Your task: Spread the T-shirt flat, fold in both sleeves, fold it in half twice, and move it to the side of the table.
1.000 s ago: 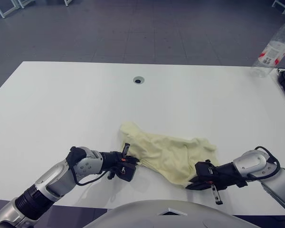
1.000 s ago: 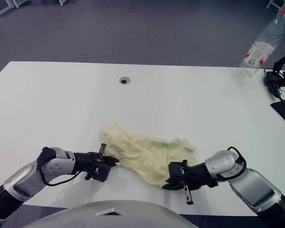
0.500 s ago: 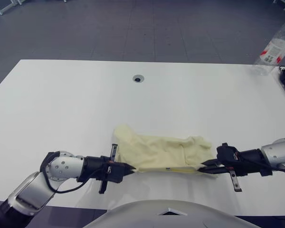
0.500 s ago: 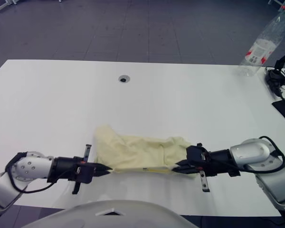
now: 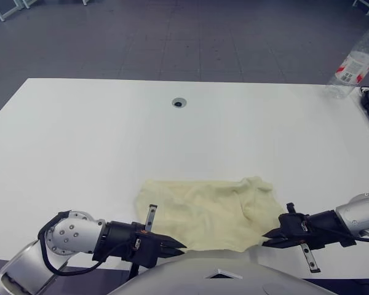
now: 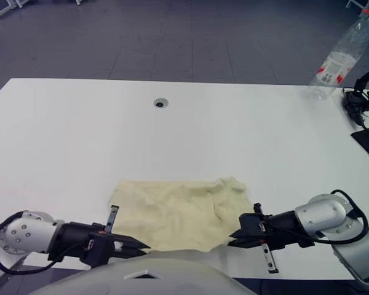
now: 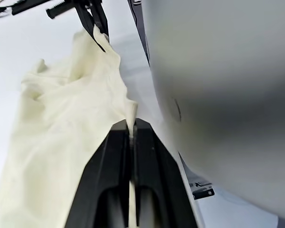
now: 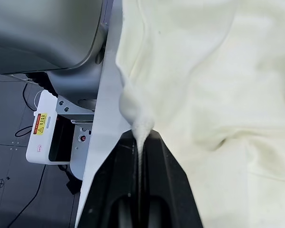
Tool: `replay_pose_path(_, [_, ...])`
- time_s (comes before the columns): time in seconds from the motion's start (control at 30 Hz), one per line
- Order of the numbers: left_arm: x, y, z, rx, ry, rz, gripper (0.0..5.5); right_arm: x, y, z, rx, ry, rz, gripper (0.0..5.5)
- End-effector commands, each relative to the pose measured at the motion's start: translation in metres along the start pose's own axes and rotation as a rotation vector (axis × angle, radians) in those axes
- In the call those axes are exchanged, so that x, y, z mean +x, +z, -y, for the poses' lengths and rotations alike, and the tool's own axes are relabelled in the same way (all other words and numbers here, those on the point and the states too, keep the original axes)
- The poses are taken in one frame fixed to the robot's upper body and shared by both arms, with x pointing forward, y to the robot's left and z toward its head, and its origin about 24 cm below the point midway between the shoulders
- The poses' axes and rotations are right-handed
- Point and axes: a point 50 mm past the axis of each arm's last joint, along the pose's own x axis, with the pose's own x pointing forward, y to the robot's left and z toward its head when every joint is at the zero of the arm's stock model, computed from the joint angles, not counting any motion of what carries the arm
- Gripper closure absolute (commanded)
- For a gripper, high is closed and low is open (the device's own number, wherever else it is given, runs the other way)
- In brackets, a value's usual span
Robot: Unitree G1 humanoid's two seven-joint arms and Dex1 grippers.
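T-shirt (image 5: 206, 206), pale yellow, lies on the white counter (image 5: 80, 141) close to its front edge, between my two arms. It is mostly spread out, with some wrinkles and a raised fold on its right part. My left claw (image 5: 175, 247) is closed on the near left corner of the cloth. In the left wrist view, the thin fabric edge sits pinched between the two black fingers (image 7: 109, 166). My right claw (image 5: 269, 236) is closed on the near right corner. Both claws are low at the front edge of the counter. A clear plastic bottle (image 5: 357, 61) stands at the far right corner, well apart from the cloth. A small round hole (image 5: 179, 103) is in the counter farther back.
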Motion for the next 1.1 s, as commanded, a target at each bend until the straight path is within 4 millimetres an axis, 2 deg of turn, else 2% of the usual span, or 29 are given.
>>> replay_pose_path(0.03, [0.011, -0.036, 0.003, -0.036, -0.048, -0.184, 5.50, 0.013, -0.012, 0.006, 0.040, -0.009, -0.092, 5.47])
replay_pose_path(0.13, [0.018, -0.070, -0.003, 0.019, -0.079, -0.380, 5.50, 0.025, -0.012, 0.015, 0.066, 0.026, -0.085, 5.47])
replay_pose_path(0.27, [0.029, -0.086, -0.012, 0.044, -0.107, -0.409, 5.50, 0.042, -0.019, 0.034, 0.109, 0.051, -0.155, 5.47])
replay_pose_path(0.37, [0.040, -0.098, -0.024, 0.021, -0.078, -0.400, 5.50, 0.058, -0.026, 0.056, 0.151, 0.033, -0.174, 5.47])
replay_pose_path(0.43, [0.039, -0.113, -0.038, 0.026, -0.044, -0.466, 5.50, 0.069, -0.035, 0.073, 0.193, -0.013, -0.188, 5.47])
replay_pose_path(0.53, [0.032, -0.137, -0.071, 0.070, 0.068, -0.611, 5.50, 0.083, -0.047, 0.102, 0.222, -0.152, -0.210, 5.47])
replay_pose_path(0.6, [0.034, -0.147, -0.098, 0.045, 0.183, -0.653, 5.50, 0.088, -0.053, 0.125, 0.272, -0.276, -0.213, 5.47])
replay_pose_path(0.73, [0.030, -0.169, -0.151, 0.062, 0.372, -0.852, 5.50, 0.090, -0.055, 0.171, 0.327, -0.473, -0.224, 5.47])
replay_pose_path(0.8, [0.028, -0.170, -0.170, 0.064, 0.441, -0.912, 5.50, 0.090, -0.051, 0.191, 0.304, -0.568, -0.272, 5.47])
replay_pose_path(0.9, [0.029, -0.158, -0.193, 0.071, 0.517, -0.911, 5.50, 0.080, -0.040, 0.216, 0.192, -0.723, -0.370, 5.47])
replay_pose_path(1.0, [0.016, -0.136, -0.225, 0.153, 0.673, -0.925, 5.50, 0.047, -0.008, 0.248, -0.009, -1.017, -0.447, 5.47])
replay_pose_path(1.1, [-0.001, -0.108, -0.255, 0.228, 0.868, -0.892, 5.50, 0.009, 0.026, 0.269, -0.184, -1.259, -0.476, 5.47])
